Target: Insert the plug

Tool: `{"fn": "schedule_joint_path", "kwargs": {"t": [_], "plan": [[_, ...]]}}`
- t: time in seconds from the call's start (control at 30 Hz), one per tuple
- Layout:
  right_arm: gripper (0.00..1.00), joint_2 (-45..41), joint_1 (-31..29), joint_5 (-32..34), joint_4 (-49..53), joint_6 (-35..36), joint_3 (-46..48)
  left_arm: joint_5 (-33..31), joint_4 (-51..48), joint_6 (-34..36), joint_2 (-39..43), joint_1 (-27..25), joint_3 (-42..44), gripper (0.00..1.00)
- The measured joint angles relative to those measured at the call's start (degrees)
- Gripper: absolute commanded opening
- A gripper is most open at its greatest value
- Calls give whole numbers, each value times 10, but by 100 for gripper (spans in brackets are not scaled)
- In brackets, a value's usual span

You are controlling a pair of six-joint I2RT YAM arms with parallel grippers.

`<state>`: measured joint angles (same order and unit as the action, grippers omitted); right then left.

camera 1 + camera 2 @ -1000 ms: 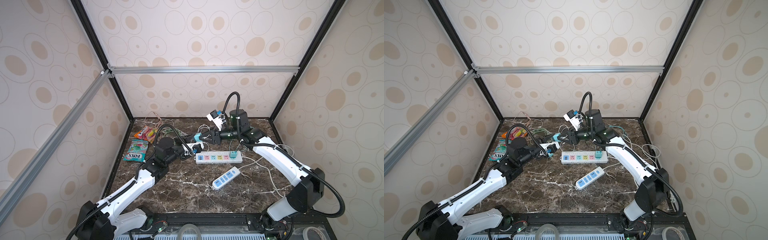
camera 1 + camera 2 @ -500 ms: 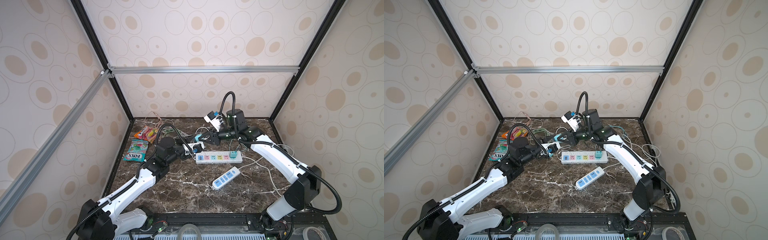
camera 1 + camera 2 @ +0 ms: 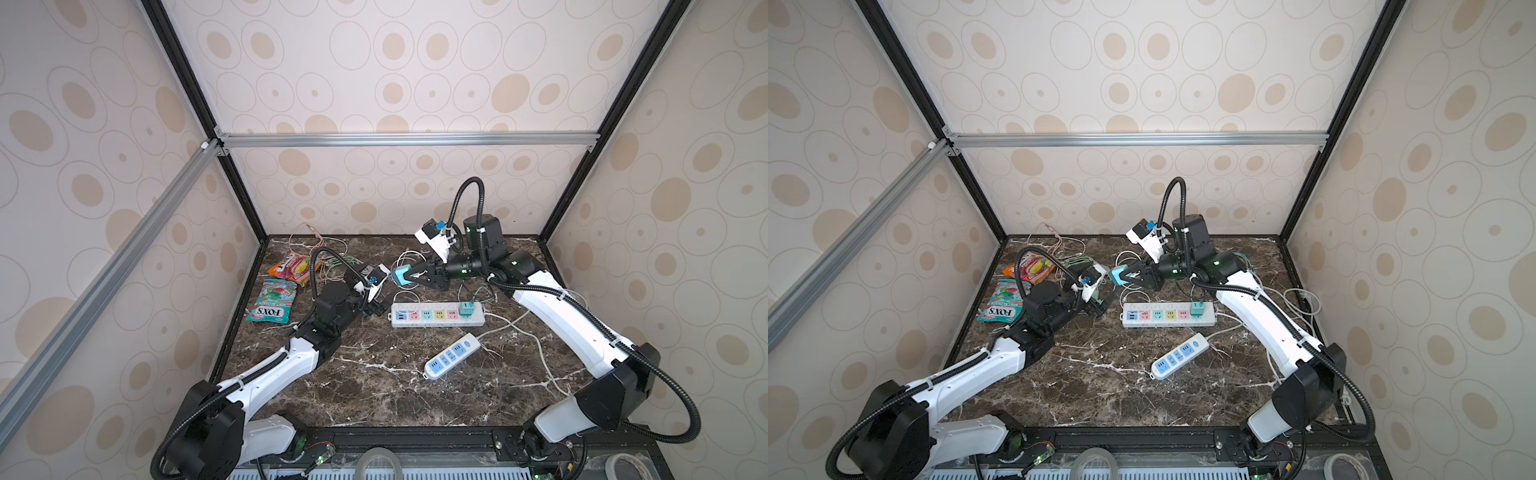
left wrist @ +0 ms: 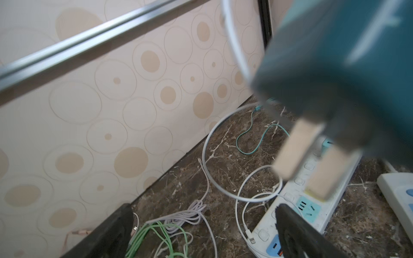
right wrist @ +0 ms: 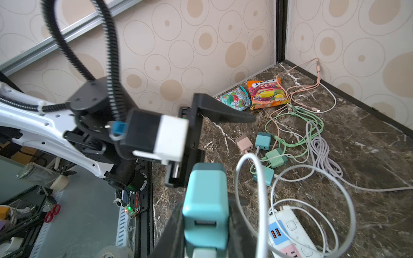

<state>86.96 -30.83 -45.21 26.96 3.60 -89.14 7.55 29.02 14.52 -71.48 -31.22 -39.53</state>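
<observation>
R pincer (image 3: 411, 277) is clamped on the teal plug (image 3: 401, 277), held in air above the tabletop (image 3: 374, 395). Prongs seem aimed downward, tho blurred in left wrist view. L pincer (image 3: 373, 309) gapes wide w/ nothing btwn its fingers, just below the plug, at the pastel power strip (image 3: 438, 316)'s end. White-blue strip (image 3: 452, 356) lies nearer the front.

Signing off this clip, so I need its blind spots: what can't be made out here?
- Plug: blurred in the left wrist view, too close to the lens.
- Power strip: socket holes too small in both top views.
- Right gripper: fingers cut off by the right wrist view's bottom edge.
</observation>
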Motion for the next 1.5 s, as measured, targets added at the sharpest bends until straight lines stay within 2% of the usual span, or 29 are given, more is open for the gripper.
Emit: {"fn": "schedule_joint_path", "kwargs": {"t": [0.17, 0.4, 0.57, 0.63, 0.77, 0.87, 1.07, 1.23, 1.4, 1.5], "plan": [[3, -17, 0, -7, -15, 5, 12, 9, 66, -101, -24, 0, 45, 96], [3, -26, 0, -15, -33, 6, 34, 47, 152, -205, -76, 0, 50, 92], [3, -29, 0, -19, -43, 6, 46, 81, 212, -256, -114, 0, 50, 79], [3, -31, 0, -24, -45, 6, 50, 88, 231, -269, -128, 0, 50, 68], [3, -34, 0, -32, -48, 10, 56, 87, 246, -280, -158, 0, 35, 30], [3, -38, 0, -36, -43, 26, 57, 60, 235, -276, -176, 0, 9, 0], [3, -44, 2, -24, 7, 93, 56, -38, 176, -254, -175, 23, -68, 0], [3, -39, 6, 1, 96, 189, 38, -136, 83, -235, -164, 53, -161, 0], [3, -14, 7, 47, 185, 309, 3, -182, 4, -235, -129, 65, -223, 0], [1, 15, 8, 84, 248, 391, -16, -188, -32, -235, -95, 68, -236, 0]]}}
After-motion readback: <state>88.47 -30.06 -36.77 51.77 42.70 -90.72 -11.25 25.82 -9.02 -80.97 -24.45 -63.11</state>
